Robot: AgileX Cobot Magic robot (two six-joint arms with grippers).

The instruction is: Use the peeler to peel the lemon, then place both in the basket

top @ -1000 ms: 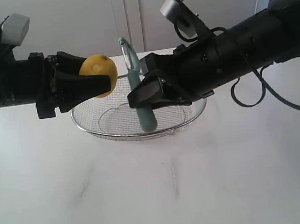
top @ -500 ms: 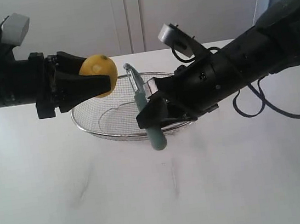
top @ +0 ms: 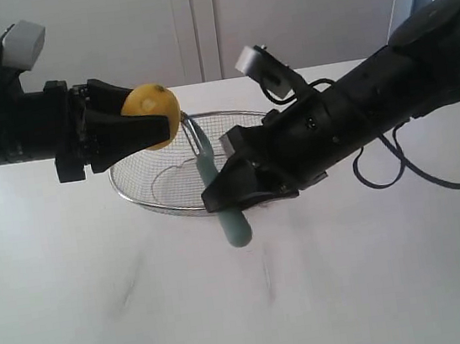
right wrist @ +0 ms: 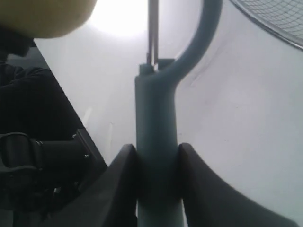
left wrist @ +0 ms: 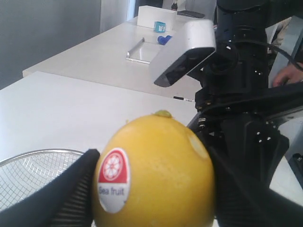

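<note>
The yellow lemon [top: 153,112] with a red and white sticker [left wrist: 112,179] is held in the air above the basket's left rim, my left gripper [top: 143,124] shut on it. My right gripper [top: 226,191] is shut on the teal handle of the peeler [top: 221,199], which stands nearly upright. Its silver blade head [top: 193,130] reaches up to the lemon's right side, touching or almost touching it. In the right wrist view the peeler [right wrist: 157,137] sits between both fingers, the lemon [right wrist: 52,16] at one corner. The wire mesh basket [top: 143,188] rests on the table behind both grippers.
The white table [top: 104,307] spreads wide in front of the basket. A black cable [top: 419,160] loops down from the right arm. A second table with a white box [left wrist: 156,16] and small items stands behind in the left wrist view.
My right gripper has moved down and left with the peeler, tilting it so the blade head swung from beside the lemon's top right to its right side. The left arm held still.
</note>
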